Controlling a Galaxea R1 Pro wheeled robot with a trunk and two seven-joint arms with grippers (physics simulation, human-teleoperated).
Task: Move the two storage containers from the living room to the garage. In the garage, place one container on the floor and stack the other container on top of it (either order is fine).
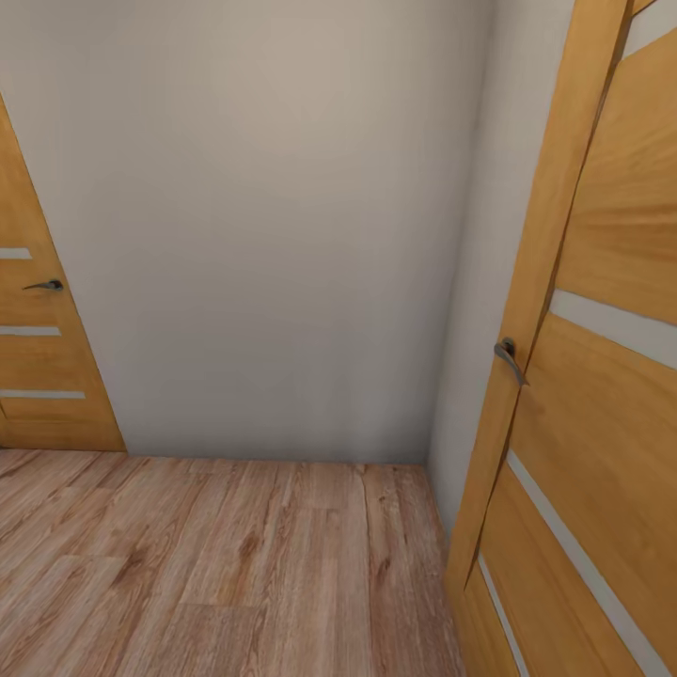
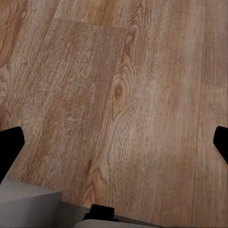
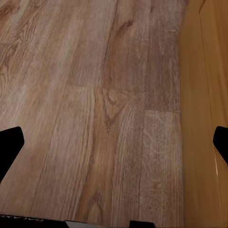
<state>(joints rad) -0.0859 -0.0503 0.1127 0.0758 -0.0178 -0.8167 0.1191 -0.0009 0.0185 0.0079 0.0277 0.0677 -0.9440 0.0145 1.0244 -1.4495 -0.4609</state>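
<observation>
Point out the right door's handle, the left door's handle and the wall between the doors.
right door's handle (image 1: 509,358), head view, on the lever
left door's handle (image 1: 44,285), head view, mid-lever
wall (image 1: 273,235), head view, bare middle

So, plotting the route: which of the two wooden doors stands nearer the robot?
The right door, looming large at the head view's edge; the left door sits farther back by the wall.

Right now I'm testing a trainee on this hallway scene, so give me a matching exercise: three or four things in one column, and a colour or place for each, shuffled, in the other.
Things:
1. wall
2. floor
3. near door
4. far door

Descriptions:
A. light wood planks
B. plain pale beige
C. at the head view's left edge
D. close at the head view's right, grey handle

Pairs: 1-B, 2-A, 3-D, 4-C
</observation>
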